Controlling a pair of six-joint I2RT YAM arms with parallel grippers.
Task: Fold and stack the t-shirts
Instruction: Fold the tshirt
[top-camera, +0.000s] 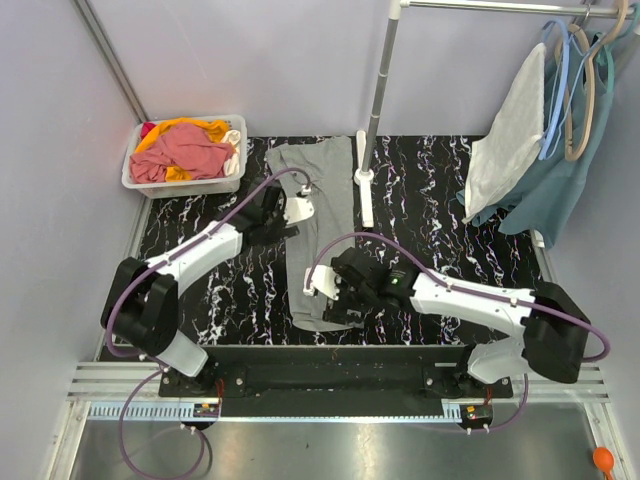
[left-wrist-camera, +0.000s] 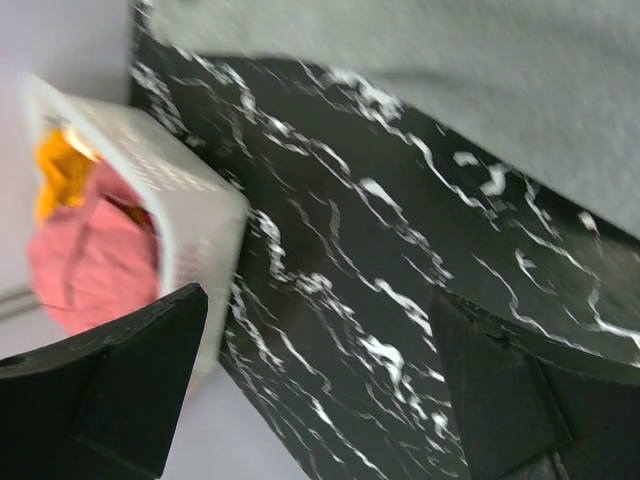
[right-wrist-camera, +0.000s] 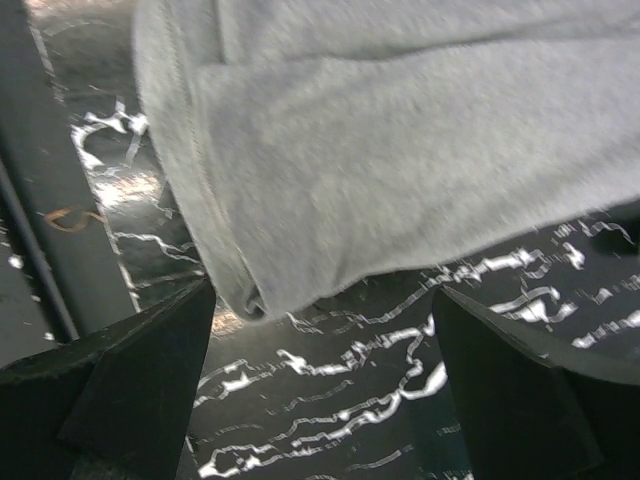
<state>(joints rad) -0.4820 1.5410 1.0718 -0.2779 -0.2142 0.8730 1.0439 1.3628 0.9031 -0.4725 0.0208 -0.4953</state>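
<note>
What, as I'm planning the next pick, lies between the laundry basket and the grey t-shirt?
Only bare marbled tabletop, seen in the left wrist view between basket and grey t-shirt.

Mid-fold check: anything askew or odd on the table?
Nothing spilled or damaged. The grey shirt lies in a long narrow strip, only part folded, its far end wider and rumpled.

One grey t-shirt (top-camera: 335, 215), one pink-red t-shirt (top-camera: 185, 152), one orange t-shirt (top-camera: 192, 126), one basket (top-camera: 180, 187).
</note>
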